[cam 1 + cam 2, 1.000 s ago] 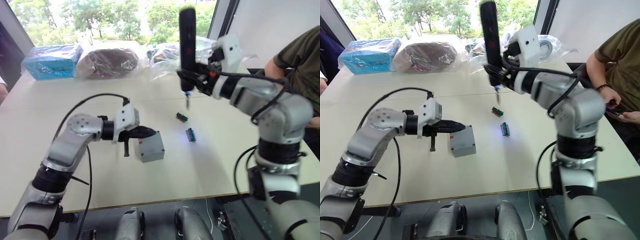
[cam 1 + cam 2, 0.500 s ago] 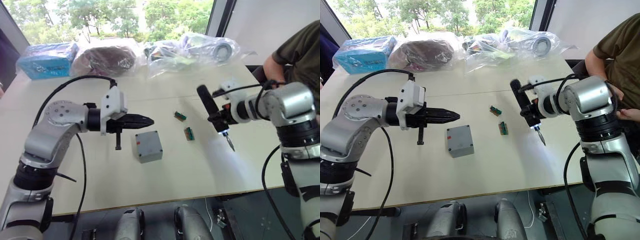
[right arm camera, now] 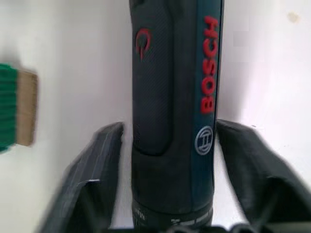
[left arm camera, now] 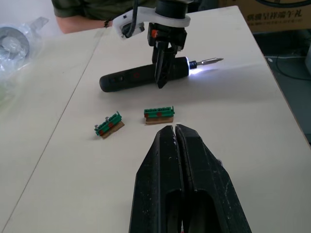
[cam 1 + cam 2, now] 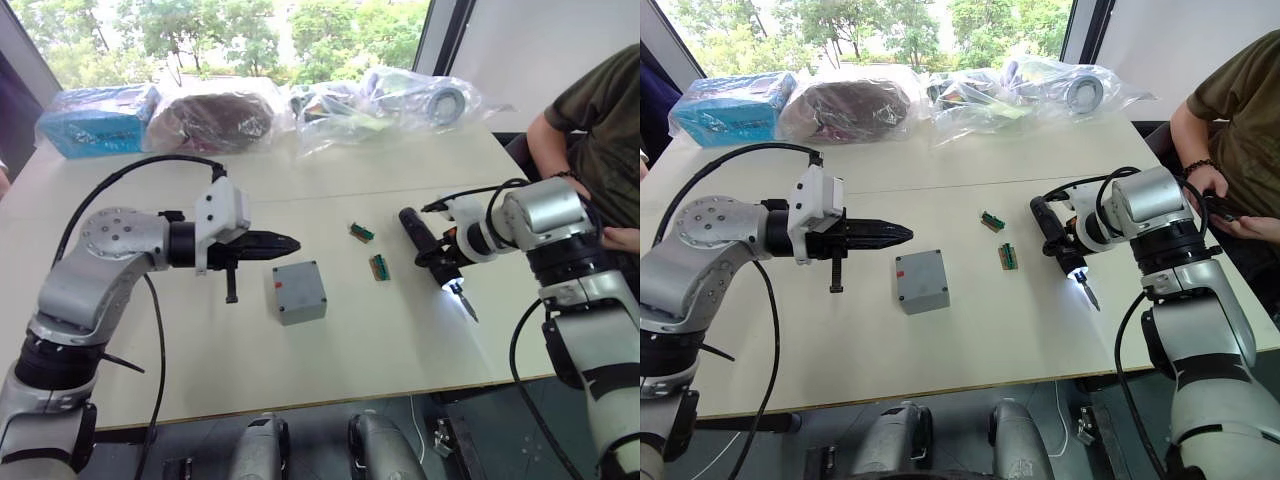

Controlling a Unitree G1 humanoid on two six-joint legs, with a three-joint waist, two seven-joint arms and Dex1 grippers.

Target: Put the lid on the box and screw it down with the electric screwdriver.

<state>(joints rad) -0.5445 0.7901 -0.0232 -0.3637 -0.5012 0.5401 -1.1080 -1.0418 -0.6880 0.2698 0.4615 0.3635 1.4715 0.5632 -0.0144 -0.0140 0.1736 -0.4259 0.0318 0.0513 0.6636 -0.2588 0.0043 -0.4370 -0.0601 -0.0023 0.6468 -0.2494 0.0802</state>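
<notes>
Right gripper (image 4: 161,80): straddling slim black pen-shaped electric screwdriver (image 5: 428,245) at right of pale table (image 5: 400,350), fingers spread, gaps on both sides, gripping nothing. Left gripper (image 5: 285,243): closed tight, empty, hovering just far of small square grey metal box (image 5: 300,292) at centre. Risk: round tool rolling once left loose; unheld box sliding under bit pressure. Finger gaps plain in right wrist view; lit bit and flat lie in left wrist view.

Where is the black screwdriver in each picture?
Left eye view: electric screwdriver lying on the table right of the two green blocks.
Right eye view: same spot, tip lit.
Left wrist view: lying beyond the green blocks, under the right gripper.
Right wrist view: up the middle.
Shared landmark: the green blocks.
</notes>
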